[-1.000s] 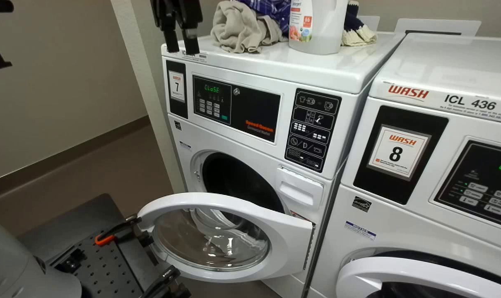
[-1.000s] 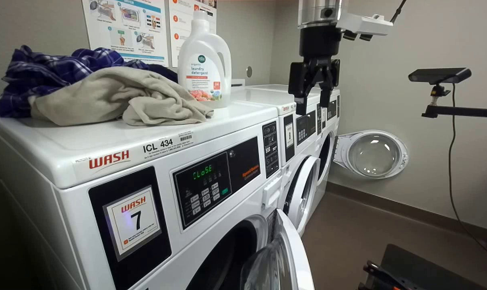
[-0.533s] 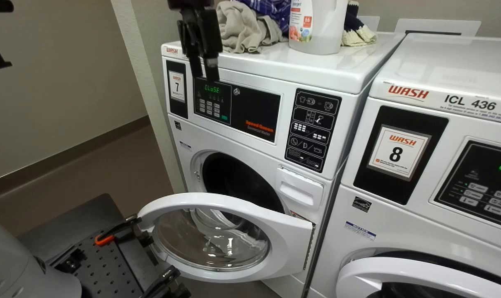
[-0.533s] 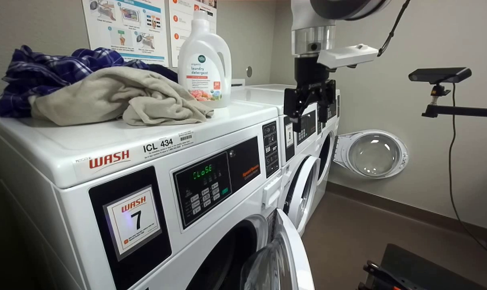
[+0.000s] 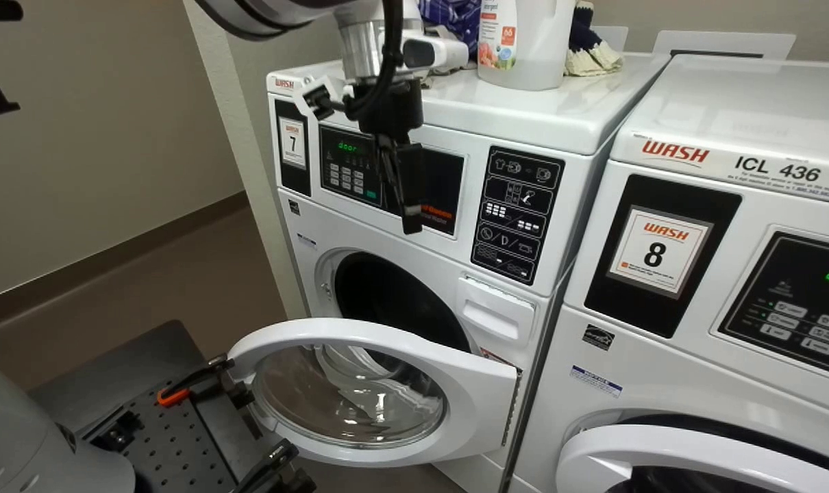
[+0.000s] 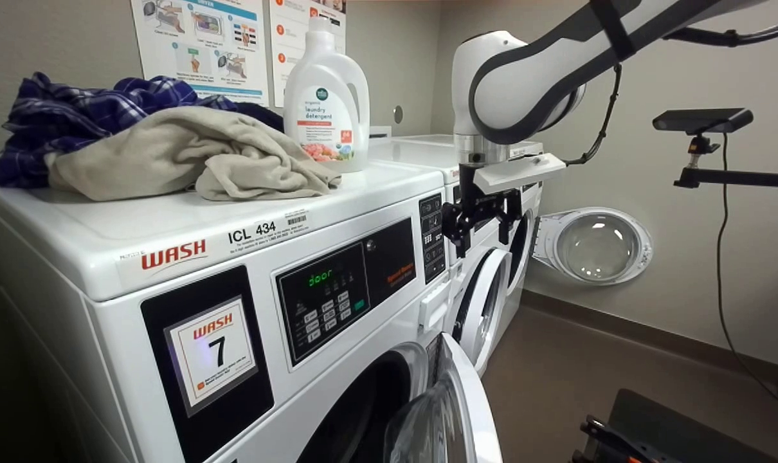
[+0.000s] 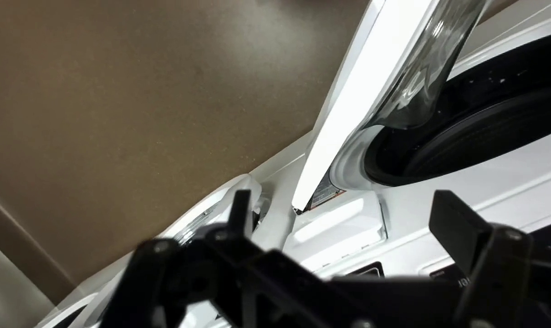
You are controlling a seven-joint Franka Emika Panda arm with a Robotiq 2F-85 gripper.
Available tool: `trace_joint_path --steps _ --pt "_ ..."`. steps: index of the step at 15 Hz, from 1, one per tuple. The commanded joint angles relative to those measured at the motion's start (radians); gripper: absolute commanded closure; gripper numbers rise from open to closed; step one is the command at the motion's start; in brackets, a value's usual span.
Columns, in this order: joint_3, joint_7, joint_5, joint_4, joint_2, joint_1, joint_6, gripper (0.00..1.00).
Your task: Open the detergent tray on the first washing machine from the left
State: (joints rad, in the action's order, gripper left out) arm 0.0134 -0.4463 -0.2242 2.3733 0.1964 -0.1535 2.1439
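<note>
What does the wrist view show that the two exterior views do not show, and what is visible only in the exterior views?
Only the wrist view: the detergent tray appearing between the spread fingers, seen from above.

Only the exterior views: the laundry detergent bottle and purple plaid cloth on top of the first washing machine, plus its "WASH 7" label and green "door" readout.

Shared: the detergent tray, the fingers, and that machine's glass door, standing open.

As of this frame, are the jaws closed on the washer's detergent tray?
No: in the wrist view the jaws stand wide apart, and the white detergent tray shows beyond them, within the gap.
</note>
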Motion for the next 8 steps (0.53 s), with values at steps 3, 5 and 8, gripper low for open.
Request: trace_joint_path --steps 3,5,8 --pt "0.042 -0.074 0.035 0.074 -0.029 -0.007 0.144 0.00" --pt "0.062 -0.088 0.041 0.115 -0.013 -0.016 0.201 0.00" --pt "0.091 -0.103 0.032 0.185 0.016 -0.046 0.295 0.00"
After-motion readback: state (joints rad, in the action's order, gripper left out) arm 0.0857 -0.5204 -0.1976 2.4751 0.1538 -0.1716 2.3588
